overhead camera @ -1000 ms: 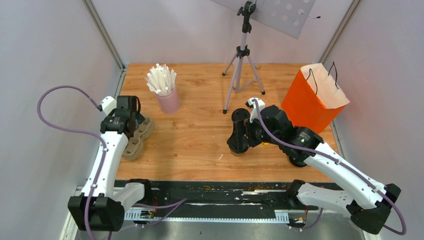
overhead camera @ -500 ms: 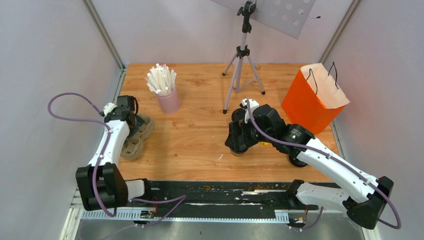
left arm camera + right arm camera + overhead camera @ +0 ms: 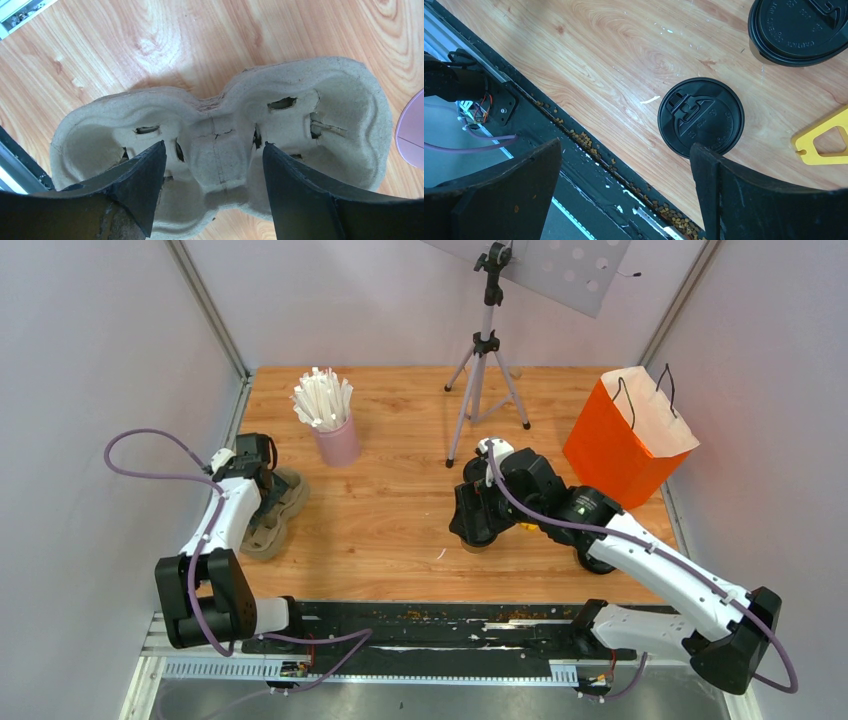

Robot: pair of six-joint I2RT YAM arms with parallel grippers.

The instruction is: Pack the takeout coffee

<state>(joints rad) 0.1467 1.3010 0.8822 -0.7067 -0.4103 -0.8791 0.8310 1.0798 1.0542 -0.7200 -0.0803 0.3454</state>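
The takeout coffee (image 3: 701, 117) shows from above as a round black lid on the wood; in the top view a sliver of its kraft-brown wall (image 3: 478, 544) peeks out under my right wrist. My right gripper (image 3: 625, 145) hangs open above it with nothing between the fingers. Its right fingertip (image 3: 704, 160) overlaps the lid's near edge. The grey-brown pulp cup tray (image 3: 220, 150) lies at the table's left side (image 3: 272, 512). My left gripper (image 3: 214, 145) stands open, one finger in each hollow beside the tray's middle ridge.
A second, larger-looking black lid (image 3: 799, 27) and a yellow plastic piece (image 3: 824, 142) lie beyond the cup. A pink cup of white sticks (image 3: 335, 435), a tripod (image 3: 485, 370) and an orange paper bag (image 3: 625, 435) stand farther back. The black rail (image 3: 589, 165) borders the near edge.
My left arm has lowered while its gripper stays over the tray, jaws slightly narrower. My right wrist has dropped slightly over the cup.
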